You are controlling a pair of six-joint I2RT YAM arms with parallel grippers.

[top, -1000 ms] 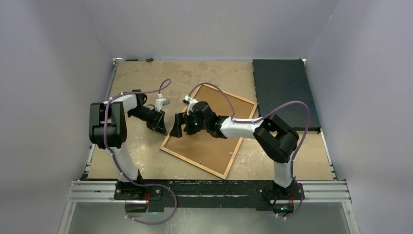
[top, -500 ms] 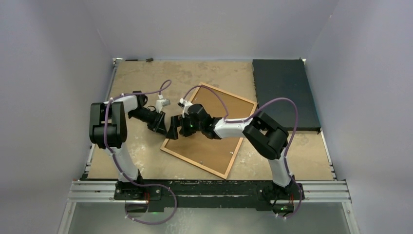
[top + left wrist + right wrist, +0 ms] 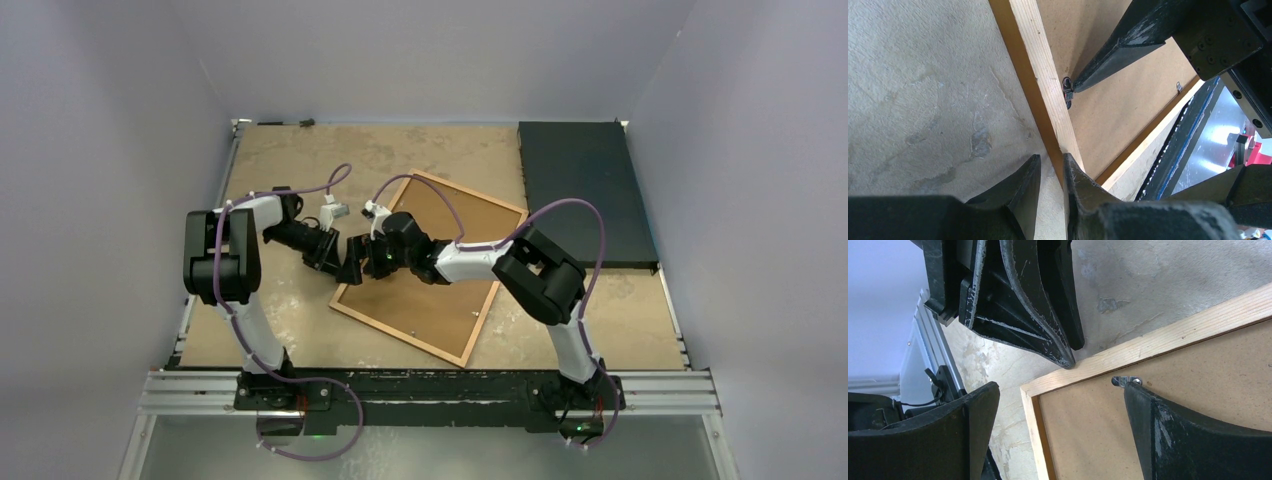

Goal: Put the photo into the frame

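The frame (image 3: pixel 440 290) lies face down on the table, its plain brown board back up and its rim pale wood (image 3: pixel 1048 85). The photo is out of view. My left gripper (image 3: pixel 335 262) is at the frame's left rim. Its jaws (image 3: pixel 1050 157) stand only a narrow gap apart and clamp nothing; one fingertip (image 3: pixel 1068 165) rests on the rim, the other is over the table. My right gripper (image 3: pixel 360 262) (image 3: pixel 1062 390) is wide open over the same corner. One of its fingertips (image 3: pixel 1135 390) touches a small metal tab (image 3: pixel 1122 381) on the board, and the other (image 3: pixel 983 400) hangs beyond the rim.
A dark black slab (image 3: pixel 585 190) lies at the back right, close to the frame's far corner. A second metal tab (image 3: pixel 1179 87) sits on the board's opposite rim. The two grippers are almost touching. Grey walls enclose the worn tan table (image 3: pixel 300 160).
My right gripper has slid left across the board to the frame's left rim, close to the left gripper. The left gripper has edged towards the rim and narrowed slightly.
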